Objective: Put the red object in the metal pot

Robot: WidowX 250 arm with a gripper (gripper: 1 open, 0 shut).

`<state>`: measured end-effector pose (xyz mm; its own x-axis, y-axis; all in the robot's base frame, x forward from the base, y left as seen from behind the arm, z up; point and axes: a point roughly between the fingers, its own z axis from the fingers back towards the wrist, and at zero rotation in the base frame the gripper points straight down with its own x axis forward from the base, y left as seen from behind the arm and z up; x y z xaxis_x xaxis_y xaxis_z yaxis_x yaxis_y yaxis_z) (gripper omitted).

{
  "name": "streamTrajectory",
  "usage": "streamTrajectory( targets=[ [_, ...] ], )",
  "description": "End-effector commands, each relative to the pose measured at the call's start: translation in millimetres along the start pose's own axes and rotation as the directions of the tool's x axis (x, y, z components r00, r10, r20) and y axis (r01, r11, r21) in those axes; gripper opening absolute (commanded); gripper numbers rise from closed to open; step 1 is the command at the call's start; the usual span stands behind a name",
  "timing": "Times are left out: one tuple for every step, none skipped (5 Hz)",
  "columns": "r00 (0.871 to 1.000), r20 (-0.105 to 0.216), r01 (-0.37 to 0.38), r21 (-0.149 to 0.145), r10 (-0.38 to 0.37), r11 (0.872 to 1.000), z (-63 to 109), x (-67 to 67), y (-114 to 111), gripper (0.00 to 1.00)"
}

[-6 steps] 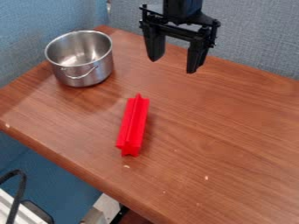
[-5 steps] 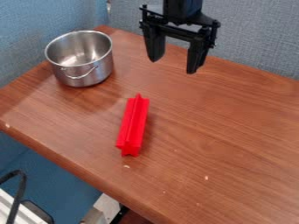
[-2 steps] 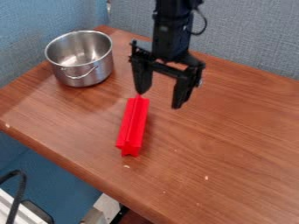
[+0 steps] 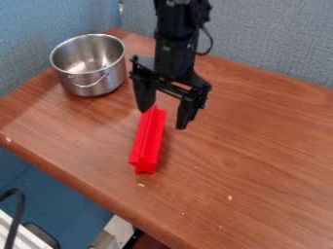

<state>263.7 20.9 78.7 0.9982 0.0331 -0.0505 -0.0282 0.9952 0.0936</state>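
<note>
The red object (image 4: 150, 141) is a long, narrow grooved bar lying flat on the wooden table (image 4: 260, 156), its length running from near to far. The metal pot (image 4: 89, 63) stands upright and looks empty at the table's back left, its thin handle hanging toward the front. My gripper (image 4: 163, 110) hangs just above the bar's far end, pointing down. Its black fingers (image 4: 138, 95) stand wide apart, one on each side of that end, with nothing held between them.
A blue wall rises behind the table. The table's front-left edge runs diagonally below the bar, with dark cables and a white object on the floor at the lower left.
My gripper has moved from the back of the table down and to the left, over the bar's far end. It stayed open. The bar and pot have not moved.
</note>
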Motion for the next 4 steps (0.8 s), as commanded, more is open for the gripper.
streamTrajectory(
  targets=[
    [0.996,0.078,-0.048,0.03,0.046,0.998,1.3,5.5,12,1.0],
    [0.991,0.098,-0.099,0.04,0.095,0.994,-5.6,7.3,18,1.0],
    [0.985,0.106,-0.144,0.042,0.139,0.989,-12.2,9.9,22,1.0],
    [0.982,0.101,-0.166,0.041,0.161,0.985,-19.3,11.3,24,1.0]
  ],
)
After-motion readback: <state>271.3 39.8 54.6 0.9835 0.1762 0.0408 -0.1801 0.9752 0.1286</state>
